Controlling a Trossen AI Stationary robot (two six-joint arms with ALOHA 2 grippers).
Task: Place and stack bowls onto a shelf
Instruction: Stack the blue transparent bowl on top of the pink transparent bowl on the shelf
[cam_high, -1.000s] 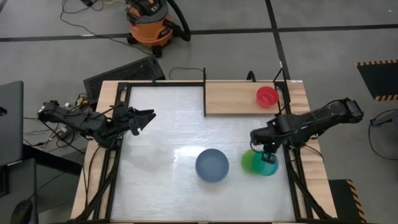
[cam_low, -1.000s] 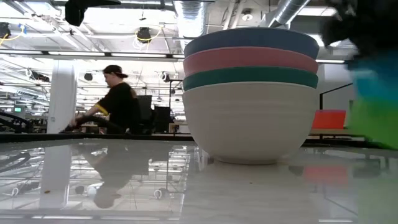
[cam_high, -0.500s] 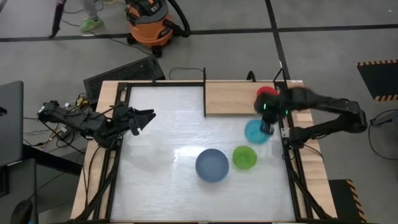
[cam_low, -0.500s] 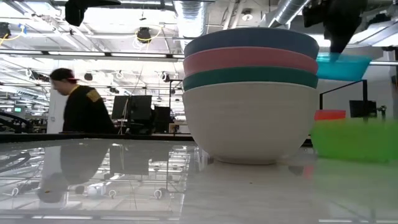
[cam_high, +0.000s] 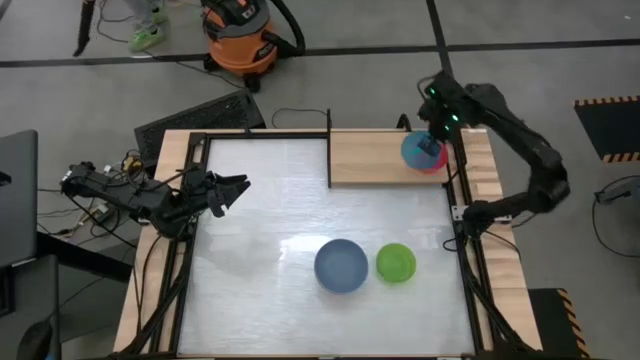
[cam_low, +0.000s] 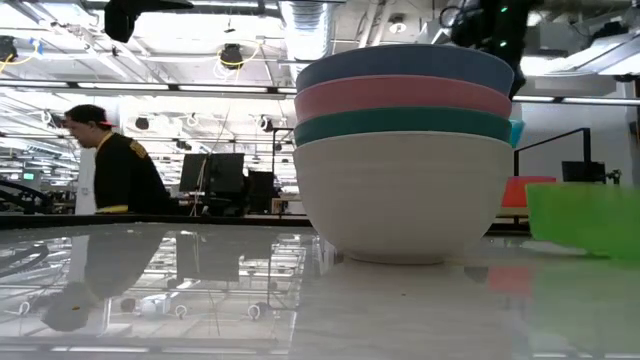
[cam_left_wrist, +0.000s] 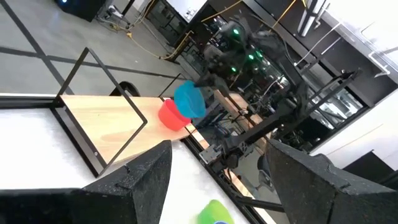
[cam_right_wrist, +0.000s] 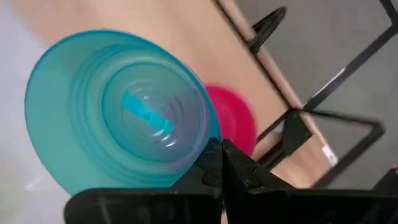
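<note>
A small blue bowl (cam_high: 417, 149) hangs over the right end of the wooden shelf (cam_high: 370, 158), just above a red bowl (cam_high: 436, 164) that stands on the plank. My right gripper (cam_high: 432, 138) is shut on the blue bowl. A green bowl (cam_high: 396, 263) stands on the white table next to a stack of larger bowls (cam_high: 341, 265), blue on top, then pink, teal and white (cam_low: 400, 150). At the table's left edge my left gripper (cam_high: 240, 188) waits, open and holding nothing. My right gripper pinches the blue bowl's rim (cam_right_wrist: 208, 144) between its two fingers (cam_right_wrist: 231, 169). It comes from above, slanting steeply down. The bowl hangs tilted, its hollow facing the wrist camera, lifted clear above the red bowl (cam_right_wrist: 235, 122).
Thin black posts (cam_high: 329, 150) frame the shelf and the table's edges. A black post and bracket (cam_right_wrist: 292, 134) stand close behind the red bowl. An orange shop vacuum (cam_high: 240, 35) is on the floor beyond the table. A person (cam_low: 110, 170) moves in the room behind.
My right gripper, shut on the blue bowl, has lifted it out of the green bowl, then swung up and toward the far edge until it is over the red bowl on the shelf, tipping more steeply downward. The green bowl stays on the table.
</note>
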